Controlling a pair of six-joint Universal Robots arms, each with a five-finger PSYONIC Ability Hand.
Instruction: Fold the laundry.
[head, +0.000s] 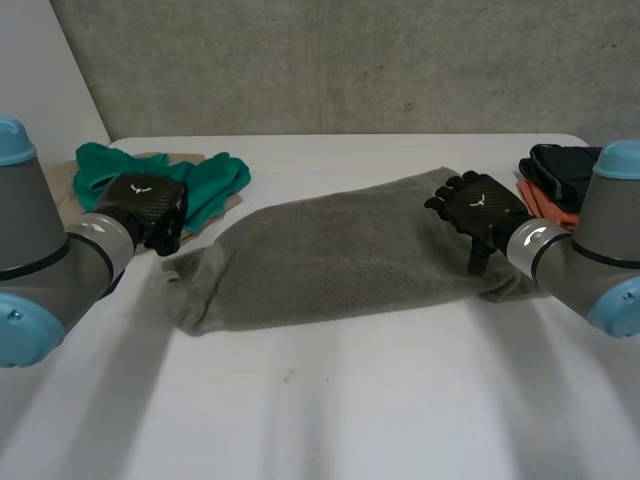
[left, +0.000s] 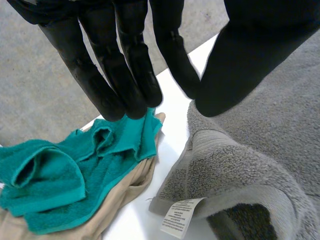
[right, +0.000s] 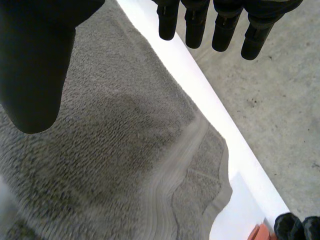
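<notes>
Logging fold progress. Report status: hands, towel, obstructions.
Left hand open, beside one end of grey towel. Right hand open, over the other end. Towel lies along table, ungrasped. Teal cloth on beige cloth, close by left hand.

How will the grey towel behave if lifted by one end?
Probably floppy: the grey towel lies rumpled with an edge curled over near the label. Its thick pile suggests it would drag, not slide, on the table.
</notes>
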